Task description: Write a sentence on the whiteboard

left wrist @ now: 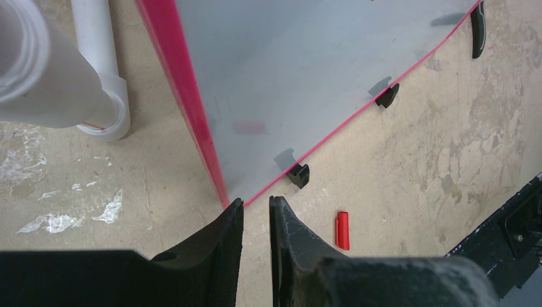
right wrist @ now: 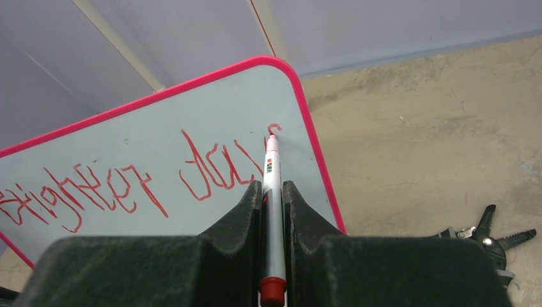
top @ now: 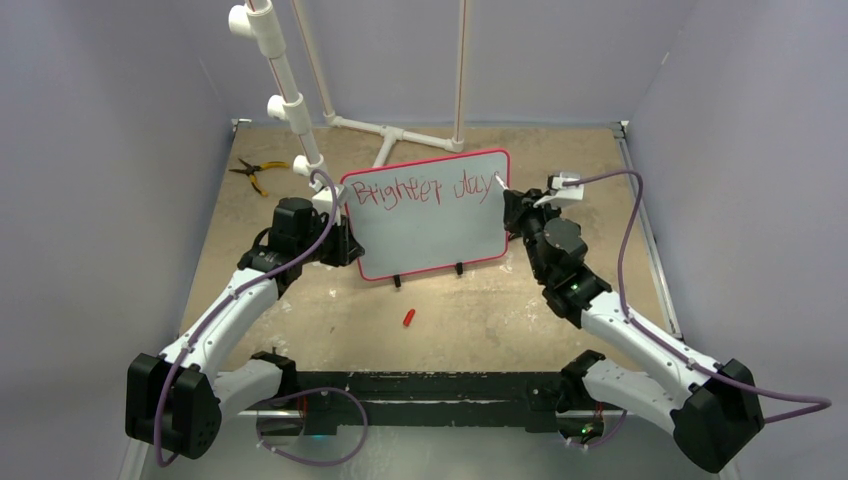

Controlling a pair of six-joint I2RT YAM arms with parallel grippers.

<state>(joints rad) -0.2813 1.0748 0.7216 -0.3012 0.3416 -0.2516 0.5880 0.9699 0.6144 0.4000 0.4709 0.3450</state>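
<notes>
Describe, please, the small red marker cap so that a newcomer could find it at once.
Start at the red-framed whiteboard standing mid-table. In front of its two black feet, the small red plastic cap lies alone on the tan tabletop, the only loose red piece there.

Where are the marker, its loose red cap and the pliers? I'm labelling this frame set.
marker (right wrist: 272, 192): right wrist view, white barrel between the fingers.
red cap (left wrist: 342, 230): left wrist view, middle of the cap.
pliers (top: 252, 172): top view, near the pivot.

Bare tabletop (top: 480, 320) lies open before the whiteboard (top: 430, 235), save a red cap (top: 408, 318). White pipes (top: 285, 85) crowd behind it.
</notes>
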